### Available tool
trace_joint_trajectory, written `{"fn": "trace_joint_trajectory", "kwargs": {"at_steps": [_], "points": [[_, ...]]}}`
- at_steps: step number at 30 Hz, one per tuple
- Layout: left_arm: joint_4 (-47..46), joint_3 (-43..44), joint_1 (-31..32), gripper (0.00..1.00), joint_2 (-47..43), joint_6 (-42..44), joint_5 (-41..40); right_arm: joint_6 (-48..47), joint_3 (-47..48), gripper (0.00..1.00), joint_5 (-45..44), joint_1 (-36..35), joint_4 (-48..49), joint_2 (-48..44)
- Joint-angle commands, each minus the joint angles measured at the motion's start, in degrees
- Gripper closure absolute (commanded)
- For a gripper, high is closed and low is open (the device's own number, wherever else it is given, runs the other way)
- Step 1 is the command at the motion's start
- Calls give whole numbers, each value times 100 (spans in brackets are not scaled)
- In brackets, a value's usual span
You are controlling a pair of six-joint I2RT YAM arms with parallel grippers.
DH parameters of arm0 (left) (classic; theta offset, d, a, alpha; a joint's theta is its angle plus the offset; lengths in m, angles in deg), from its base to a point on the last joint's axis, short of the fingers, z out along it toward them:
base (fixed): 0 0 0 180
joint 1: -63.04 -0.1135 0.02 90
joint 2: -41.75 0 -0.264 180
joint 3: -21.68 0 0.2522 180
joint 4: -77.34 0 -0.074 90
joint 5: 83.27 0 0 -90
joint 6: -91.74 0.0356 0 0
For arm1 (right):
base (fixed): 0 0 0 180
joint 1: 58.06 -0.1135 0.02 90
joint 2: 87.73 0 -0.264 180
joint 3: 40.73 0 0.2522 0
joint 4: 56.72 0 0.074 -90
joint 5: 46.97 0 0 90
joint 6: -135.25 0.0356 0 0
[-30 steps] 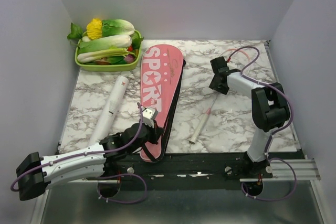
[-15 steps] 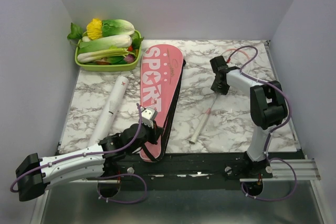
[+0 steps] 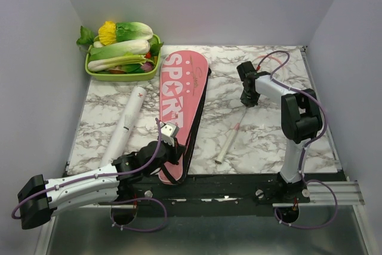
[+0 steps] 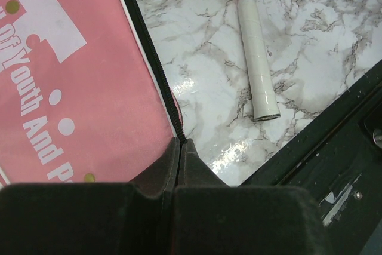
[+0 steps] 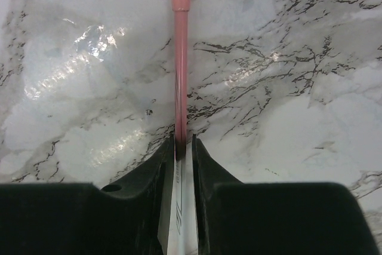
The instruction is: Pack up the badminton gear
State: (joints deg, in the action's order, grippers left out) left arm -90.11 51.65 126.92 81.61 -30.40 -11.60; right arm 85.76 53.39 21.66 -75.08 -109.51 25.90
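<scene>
The pink cover with white "SPORT" lettering [image 3: 179, 97] lies lengthwise mid-table. My left gripper [image 3: 176, 147] is shut on the black zipper edge at its near right side; the left wrist view shows my left gripper [image 4: 181, 143] closed at the zipper beside the pink cover [image 4: 65, 88]. One racket lies right of the cover, with its white handle [image 3: 228, 141] near the front edge, also in the left wrist view [image 4: 258, 70]. My right gripper [image 3: 247, 101] is closing around its thin pink shaft [image 5: 179, 58], low over the table, as the right wrist view [image 5: 183, 141] shows. The white tube [image 3: 126, 123] lies left of the cover. No shuttlecocks or second racket are in view.
A green tray [image 3: 95, 74] of leafy vegetables stands at the back left corner. Grey walls close in the table on three sides. The black front rail [image 3: 239, 182] runs along the near edge.
My right gripper has shifted slightly toward the back and left along the racket shaft. The left arm, cover, tube and racket handle have not visibly moved.
</scene>
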Motion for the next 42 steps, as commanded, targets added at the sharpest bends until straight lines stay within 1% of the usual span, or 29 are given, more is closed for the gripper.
{"fn": "trace_joint_trajectory", "kwargs": {"at_steps": [1, 5, 7, 9, 14, 17, 23, 27, 28, 29, 31, 34, 38, 42], "points": [[-283, -65, 20, 100, -118, 41, 136, 115, 130, 74, 141, 32, -299, 108], [-292, -39, 20, 100, -101, 33, 154, 238, 155, 74, 247, 32, -334, 125], [-292, -30, 20, 100, -118, 33, 171, 255, 173, 85, 317, 32, -369, 134], [-257, -21, 20, 100, -145, 32, 163, 247, 156, 99, 378, 32, -308, 134], [-204, 5, 19, 100, -206, 24, 136, 220, -46, 99, 502, 23, -106, 2], [-151, 84, 11, 100, -180, 32, 136, 142, -345, 100, 502, 23, 123, -331], [-177, 251, 19, 100, 66, 67, 93, -384, -969, 99, 510, -152, 343, -1403], [-353, 348, 11, 100, 320, 76, -83, -895, -1267, 99, 1125, -311, 186, -1992], [-397, 357, 11, 100, 338, 76, -144, -957, -1338, 99, 1152, -381, 133, -2098], [-441, 366, 11, 100, 347, 85, -171, -1044, -1417, 99, 1161, -538, 80, -2403], [-538, 418, 11, 100, 382, 76, -198, -1089, -1803, 99, 1152, -767, 27, -2703], [-608, 515, 11, 100, 435, -73, -259, -984, -2234, 100, 1003, -1198, -79, -3214], [-626, 655, 11, 100, 541, -205, -382, -905, -2437, 99, 977, -1707, -333, -3636], [-433, 910, 11, 100, 585, -135, -750, -782, -2577, 99, 695, -1972, -702, -4005]]}}
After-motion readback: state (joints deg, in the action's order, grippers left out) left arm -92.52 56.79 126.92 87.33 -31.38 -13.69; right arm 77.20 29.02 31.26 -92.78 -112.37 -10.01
